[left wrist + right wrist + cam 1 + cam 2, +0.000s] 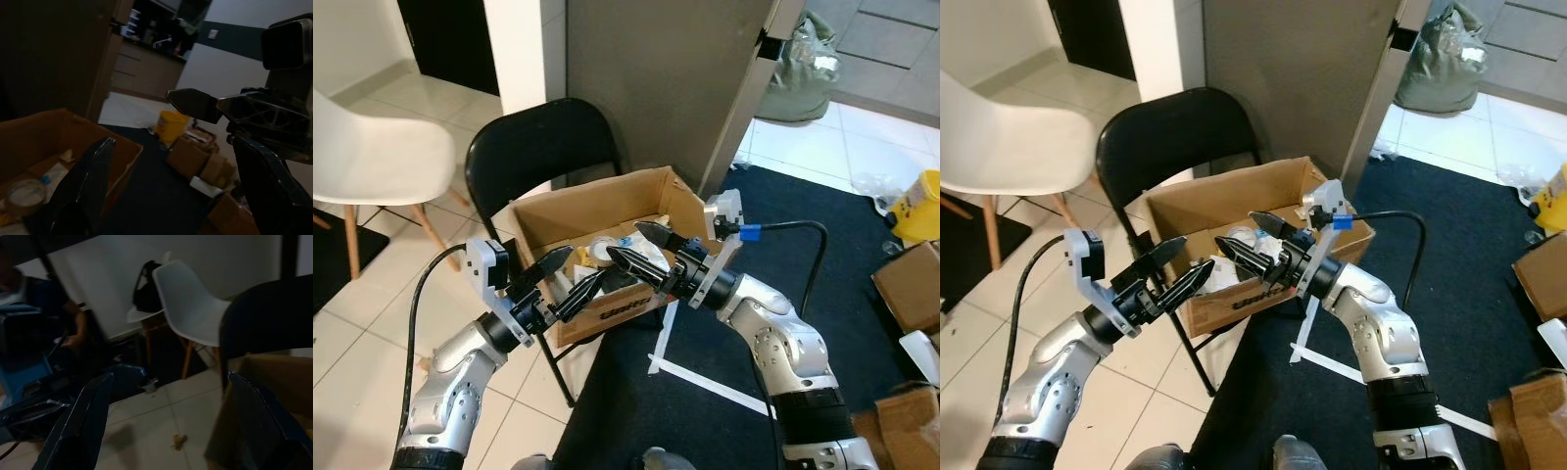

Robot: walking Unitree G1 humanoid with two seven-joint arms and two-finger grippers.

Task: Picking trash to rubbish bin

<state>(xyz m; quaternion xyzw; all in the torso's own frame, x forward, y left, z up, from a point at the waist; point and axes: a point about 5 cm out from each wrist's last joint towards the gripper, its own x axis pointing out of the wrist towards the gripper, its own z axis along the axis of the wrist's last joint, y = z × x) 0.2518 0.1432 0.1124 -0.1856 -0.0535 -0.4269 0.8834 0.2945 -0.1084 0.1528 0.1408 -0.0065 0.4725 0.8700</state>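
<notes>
An open cardboard box (570,211) rests on the seat of a black folding chair (540,137). Inside lie a tape roll (22,196), white scraps and a blue-and-white piece (628,240). My left gripper (572,276) hovers at the box's front left corner, open, nothing between its fingers. My right gripper (626,242) reaches over the box's front wall from the right, open as well, its fingertips above the trash. The two grippers point toward each other, a short gap apart. The right gripper's fingertip (193,104) appears in the left wrist view.
A white chair (372,157) stands to the left, a tall grey cabinet (675,78) behind the box. On the right a dark rug (832,245) carries a yellow container (922,206) and cardboard boxes (911,284). A person (58,323) sits beyond the white chair.
</notes>
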